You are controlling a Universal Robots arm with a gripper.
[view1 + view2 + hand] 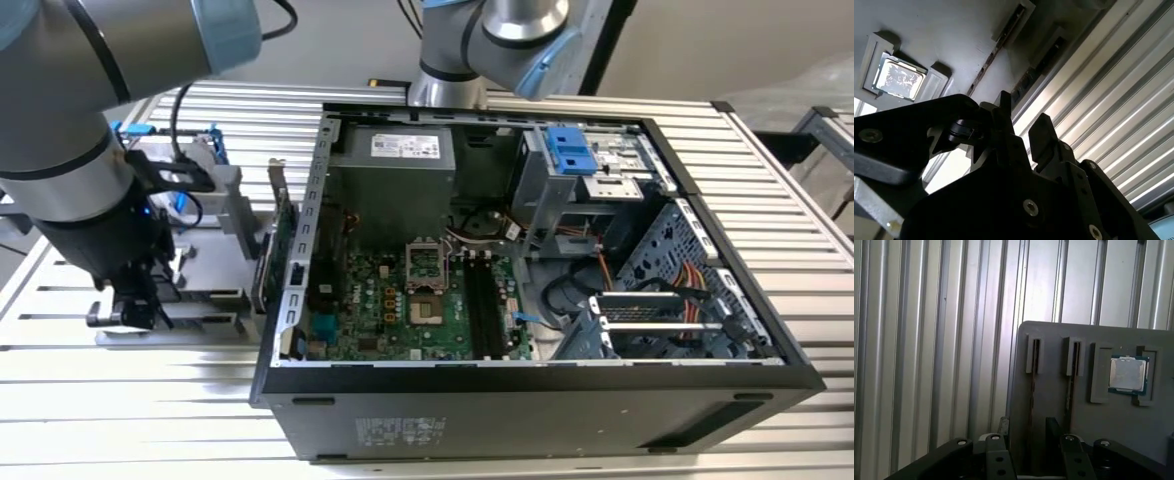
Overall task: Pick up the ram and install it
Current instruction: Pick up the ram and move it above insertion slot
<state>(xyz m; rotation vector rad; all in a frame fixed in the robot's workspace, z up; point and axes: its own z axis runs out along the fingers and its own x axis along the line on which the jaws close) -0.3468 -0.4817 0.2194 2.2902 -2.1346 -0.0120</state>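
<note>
Two ram sticks stand on edge in slots of a grey holder [1054, 332]. In both wrist views the stick farther from the processor [1032, 385] [1026, 80] runs down into the gap between my black fingers. My gripper [1028, 427] [1024, 125] is open and straddles that stick, with space on both sides. The other stick [1070, 385] stays in its slot beside it. In the exterior view the gripper [134, 315] hangs low over the holder [200, 300], on the exterior view's left of the open computer case [534, 400]. The motherboard's long black memory slots [481, 300] lie inside the case.
A square processor [1127, 373] rests in a recess of the holder, near the sticks. A card with a metal bracket [278, 230] stands upright between the holder and the case wall. A second arm's base [481, 50] stands behind the case. The ribbed metal table [120, 420] surrounds everything.
</note>
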